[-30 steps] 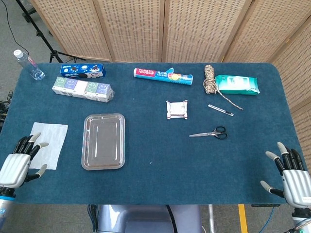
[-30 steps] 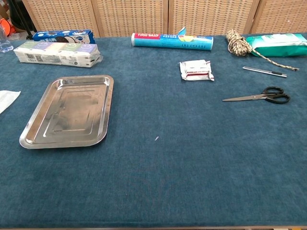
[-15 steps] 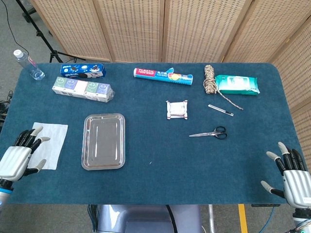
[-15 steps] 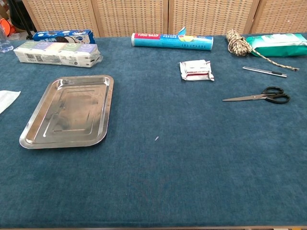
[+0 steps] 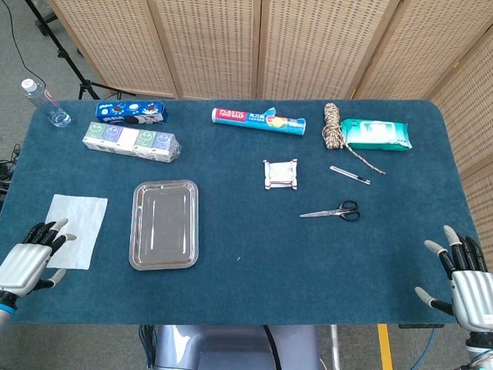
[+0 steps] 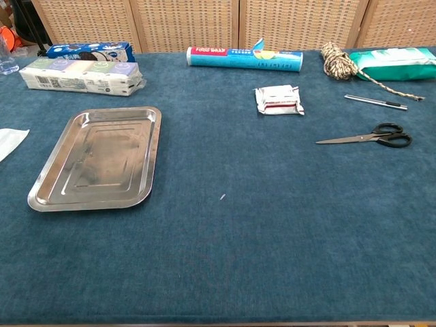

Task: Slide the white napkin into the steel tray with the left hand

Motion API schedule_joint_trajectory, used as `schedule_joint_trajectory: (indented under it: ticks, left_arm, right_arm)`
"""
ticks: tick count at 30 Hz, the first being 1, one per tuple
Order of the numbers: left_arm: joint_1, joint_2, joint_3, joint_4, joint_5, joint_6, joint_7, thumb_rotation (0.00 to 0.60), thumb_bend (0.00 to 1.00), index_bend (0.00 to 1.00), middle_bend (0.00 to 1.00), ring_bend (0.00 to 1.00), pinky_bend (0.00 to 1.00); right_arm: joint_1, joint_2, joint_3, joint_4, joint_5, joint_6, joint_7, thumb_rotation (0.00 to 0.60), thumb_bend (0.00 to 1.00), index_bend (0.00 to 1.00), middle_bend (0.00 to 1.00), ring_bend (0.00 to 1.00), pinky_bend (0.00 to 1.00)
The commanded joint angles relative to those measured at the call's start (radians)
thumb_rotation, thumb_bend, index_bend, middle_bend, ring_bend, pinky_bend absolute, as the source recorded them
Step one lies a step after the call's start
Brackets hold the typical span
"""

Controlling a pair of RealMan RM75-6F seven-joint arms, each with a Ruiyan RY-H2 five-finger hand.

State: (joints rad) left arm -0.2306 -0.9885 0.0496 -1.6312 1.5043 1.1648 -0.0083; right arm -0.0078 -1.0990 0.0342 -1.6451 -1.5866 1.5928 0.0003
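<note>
A blue-carpeted tabletop (image 5: 246,254) is set before woven wicker screens (image 5: 262,46). The white napkin (image 5: 75,228) is laid flat near the left edge, just left of the steel tray (image 5: 164,224), with a strip of blue cloth between them. The left hand (image 5: 27,262) is seen at the front left corner, fingers spread and empty, its fingertips at the napkin's near corner; contact cannot be judged. The right hand (image 5: 466,285) is held at the front right corner, fingers apart, nothing in it. Along the back edge a tissue pack (image 5: 132,141), a cookie box (image 5: 131,112) and a wrap roll (image 5: 258,119) are placed. Scissors (image 5: 333,210) are laid right of centre.
</note>
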Motion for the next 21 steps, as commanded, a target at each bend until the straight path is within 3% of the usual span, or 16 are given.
schedule_joint_trajectory:
  ticks: [1,21]
  left_arm:
    - [0.004,-0.013,0.011,0.036,0.001,-0.005,0.0,0.6,0.33,0.24,0.0,0.0,0.0]
    - [0.009,-0.126,0.036,0.259,-0.02,-0.054,-0.025,0.6,0.34,0.24,0.0,0.0,0.0]
  right_arm:
    - [0.0,0.0,0.0,0.0,-0.001,0.0,0.0,0.6,0.05,0.21,0.0,0.0,0.0]
    - [0.001,-0.004,0.001,0.0,-0.001,-0.002,-0.009,0.6,0.05,0.21,0.0,0.0,0.0]
